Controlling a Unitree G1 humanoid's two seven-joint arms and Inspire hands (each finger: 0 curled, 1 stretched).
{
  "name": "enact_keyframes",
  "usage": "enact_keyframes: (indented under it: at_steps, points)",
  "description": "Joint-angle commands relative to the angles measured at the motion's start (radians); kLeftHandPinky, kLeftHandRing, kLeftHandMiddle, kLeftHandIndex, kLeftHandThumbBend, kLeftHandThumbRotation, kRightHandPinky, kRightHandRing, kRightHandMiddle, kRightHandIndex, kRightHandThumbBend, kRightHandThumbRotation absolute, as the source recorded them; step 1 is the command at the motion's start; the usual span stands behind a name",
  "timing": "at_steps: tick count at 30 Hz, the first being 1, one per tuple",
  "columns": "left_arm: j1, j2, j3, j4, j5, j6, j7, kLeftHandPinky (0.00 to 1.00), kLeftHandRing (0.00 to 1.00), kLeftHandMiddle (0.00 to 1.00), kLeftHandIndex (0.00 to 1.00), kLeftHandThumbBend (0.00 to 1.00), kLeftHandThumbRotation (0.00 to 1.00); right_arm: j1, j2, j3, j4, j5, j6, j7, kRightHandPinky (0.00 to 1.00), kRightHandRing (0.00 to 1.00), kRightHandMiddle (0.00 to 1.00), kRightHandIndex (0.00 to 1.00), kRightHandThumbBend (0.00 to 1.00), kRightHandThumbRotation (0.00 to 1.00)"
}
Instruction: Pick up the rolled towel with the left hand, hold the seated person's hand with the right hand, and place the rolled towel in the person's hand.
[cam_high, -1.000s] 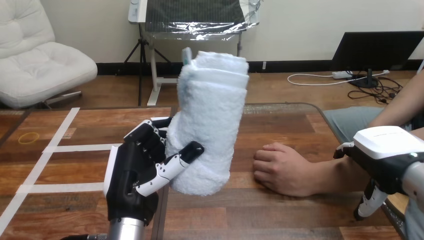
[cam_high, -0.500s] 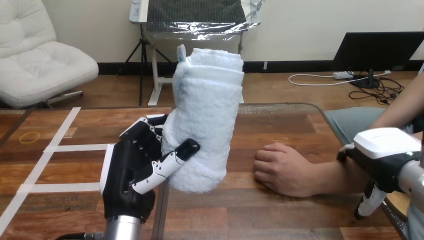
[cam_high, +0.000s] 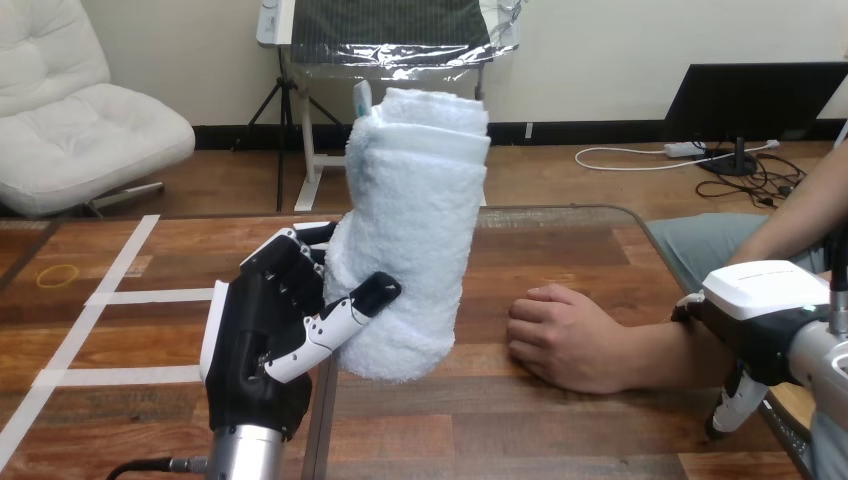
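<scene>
My left hand (cam_high: 255, 350) is shut on the rolled towel (cam_high: 415, 230), a thick pale blue roll held upright above the middle of the wooden table (cam_high: 560, 250). Its thumb crosses the towel's lower front and its fingers wrap round the left side. The person's hand (cam_high: 560, 335) lies palm down on the table, right of the towel and apart from it. My right hand (cam_high: 765, 300) sits over the person's forearm near the right edge, its white back shell facing up. Its fingers are spread wide, not closed on the forearm.
White tape lines (cam_high: 120, 295) mark the table's left part. A seam (cam_high: 325, 430) between two table tops runs below my left hand. The table's right edge lies under the person's forearm.
My left hand and the towel have risen slightly. My right hand has sunk a little on the person's forearm. The person's hand has stayed put.
</scene>
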Motion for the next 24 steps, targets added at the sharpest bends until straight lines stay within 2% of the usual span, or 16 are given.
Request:
enact_keyframes:
  at_steps: [1, 9, 24]
  points:
    - [-0.076, -0.026, -0.002, -0.051, -0.012, -0.002, -0.002, 0.33, 0.38, 0.44, 0.51, 0.67, 0.00, -0.082, -0.006, 0.025, 0.045, -0.017, 0.001, -0.033, 1.00, 0.97, 0.94, 0.89, 0.77, 0.17]
    - [-0.074, -0.024, -0.003, -0.061, 0.020, -0.007, 0.016, 0.33, 0.37, 0.43, 0.50, 0.67, 0.00, -0.105, -0.005, 0.057, 0.084, -0.021, -0.003, -0.050, 1.00, 0.97, 0.94, 0.88, 0.77, 0.19]
    - [-0.060, -0.022, -0.006, -0.080, 0.013, 0.000, 0.011, 0.32, 0.37, 0.43, 0.50, 0.66, 0.00, -0.141, -0.001, 0.109, 0.161, -0.027, -0.001, -0.076, 1.00, 0.98, 0.94, 0.89, 0.75, 0.21]
